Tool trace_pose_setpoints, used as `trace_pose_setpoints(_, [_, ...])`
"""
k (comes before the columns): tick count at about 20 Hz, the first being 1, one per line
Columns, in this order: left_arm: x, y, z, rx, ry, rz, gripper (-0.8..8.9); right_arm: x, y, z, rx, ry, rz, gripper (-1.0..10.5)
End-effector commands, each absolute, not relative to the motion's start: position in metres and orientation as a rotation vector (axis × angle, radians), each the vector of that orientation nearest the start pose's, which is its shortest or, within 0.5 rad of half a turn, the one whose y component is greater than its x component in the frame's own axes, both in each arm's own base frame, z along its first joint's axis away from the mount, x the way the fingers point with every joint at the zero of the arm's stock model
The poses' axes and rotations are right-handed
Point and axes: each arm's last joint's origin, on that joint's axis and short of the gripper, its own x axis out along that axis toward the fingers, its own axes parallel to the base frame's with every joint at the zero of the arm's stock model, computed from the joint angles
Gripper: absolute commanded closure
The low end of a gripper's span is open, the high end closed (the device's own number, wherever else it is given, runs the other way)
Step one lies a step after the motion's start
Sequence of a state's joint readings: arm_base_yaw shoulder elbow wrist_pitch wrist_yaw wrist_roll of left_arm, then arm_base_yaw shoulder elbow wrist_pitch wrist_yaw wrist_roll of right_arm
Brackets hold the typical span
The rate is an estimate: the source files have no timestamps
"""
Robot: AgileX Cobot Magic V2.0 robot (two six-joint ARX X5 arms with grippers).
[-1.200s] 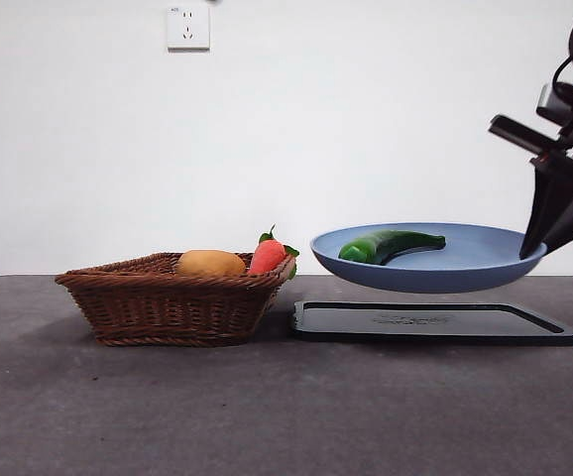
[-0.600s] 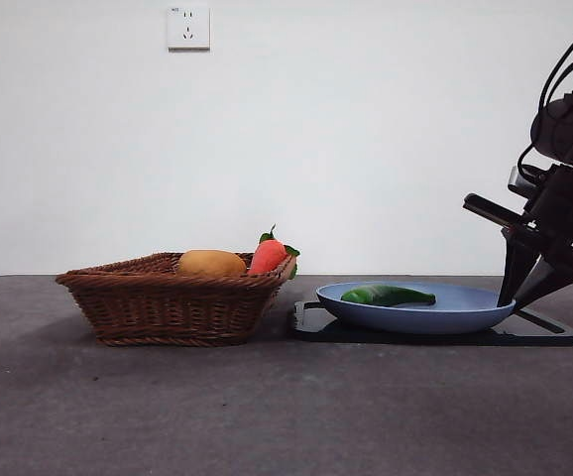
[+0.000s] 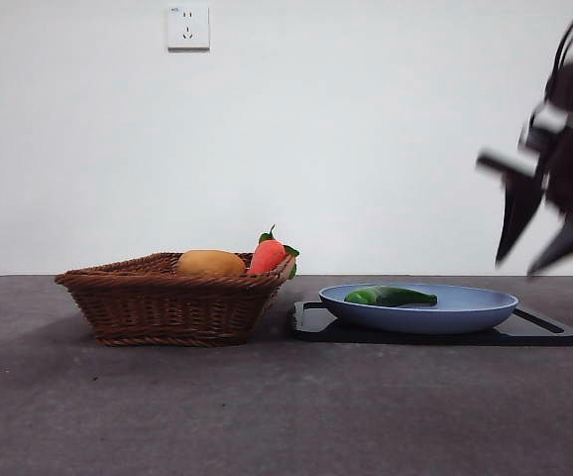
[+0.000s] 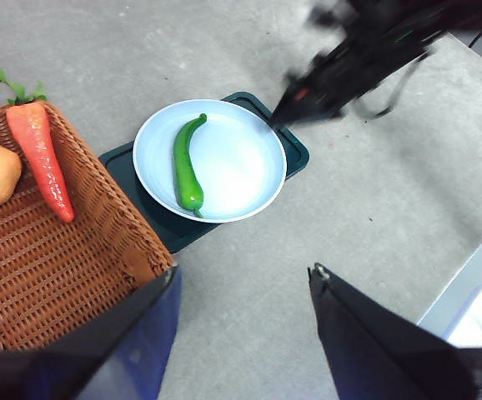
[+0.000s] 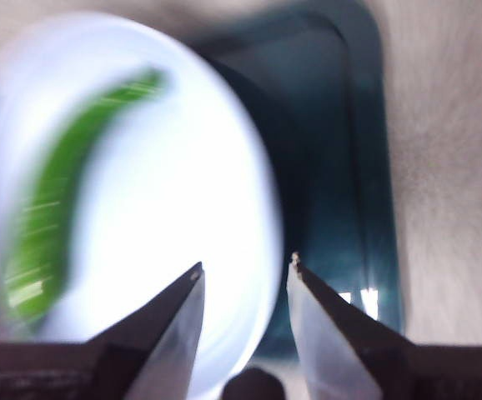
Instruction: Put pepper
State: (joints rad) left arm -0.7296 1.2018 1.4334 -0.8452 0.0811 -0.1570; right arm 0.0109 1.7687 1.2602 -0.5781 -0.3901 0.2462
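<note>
The green pepper (image 3: 390, 296) lies on a blue plate (image 3: 415, 317) that rests on a black tray (image 3: 544, 330). My right gripper (image 3: 520, 266) is open and empty, blurred with motion, in the air above the plate's right rim. Its wrist view shows the blurred pepper (image 5: 49, 242), the plate (image 5: 183, 167) and the open gripper (image 5: 245, 271) over the plate's edge. My left gripper (image 4: 245, 271) is open and empty, high over the table. Its wrist view looks down on the pepper (image 4: 187, 162), the plate (image 4: 241, 158) and the other arm (image 4: 358, 58).
A brown wicker basket (image 3: 168, 302) stands left of the tray and holds a tan potato (image 3: 210, 263) and a red-orange carrot (image 3: 268, 254). The basket (image 4: 49, 283) also shows in the left wrist view. A white wall with a socket (image 3: 187, 27) is behind.
The plate with the pepper came down from the air onto the black tray. The right gripper then let go of the rim and rose up and away.
</note>
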Motion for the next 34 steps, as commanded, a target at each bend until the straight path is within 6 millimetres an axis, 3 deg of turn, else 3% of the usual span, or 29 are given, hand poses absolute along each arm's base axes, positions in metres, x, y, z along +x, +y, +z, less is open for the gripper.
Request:
trace_pose_setpoints(1, [0.168,-0.156,0.412,0.068,0.636,-0.747,5.42,0.341,0.015,0.253,0.364,1.039,0.276,7.6])
trace_pose_setpoints(4, [0.168,-0.156,0.412,0.092,0.627,-0.756,5.42,0.288,0.024,0.311,0.268,0.965,0.354,7.6])
trace_pose_setpoints(8, [0.168,-0.156,0.412,0.108,0.621,-0.762,5.42,0.21,0.033,0.364,0.195,0.865,0.435,7.7])
trace_pose_setpoints(12, [0.168,-0.156,0.412,0.11,0.627,-0.762,5.43,0.145,0.035,0.383,0.167,0.865,0.49,7.7])
trace_pose_setpoints(14, [0.167,-0.156,0.411,0.112,0.636,-0.763,5.44,0.124,0.035,0.385,0.153,0.879,0.515,7.7])
trace_pose_setpoints(16, [0.167,-0.156,0.411,0.114,0.645,-0.762,5.88,0.111,0.035,0.386,0.144,0.885,0.532,7.8])
trace_pose_setpoints(19, [0.167,-0.155,0.41,0.117,0.655,-0.76,7.84,0.106,0.034,0.386,0.092,0.887,0.562,9.5])
trace_pose_setpoints(20, [0.167,-0.155,0.41,0.118,0.658,-0.759,8.08,0.105,0.034,0.385,0.077,0.892,0.569,9.4])
trace_pose_setpoints(34, [0.17,-0.158,0.416,0.09,0.583,-0.768,8.05,0.106,0.034,0.385,0.087,0.89,0.558,9.4])
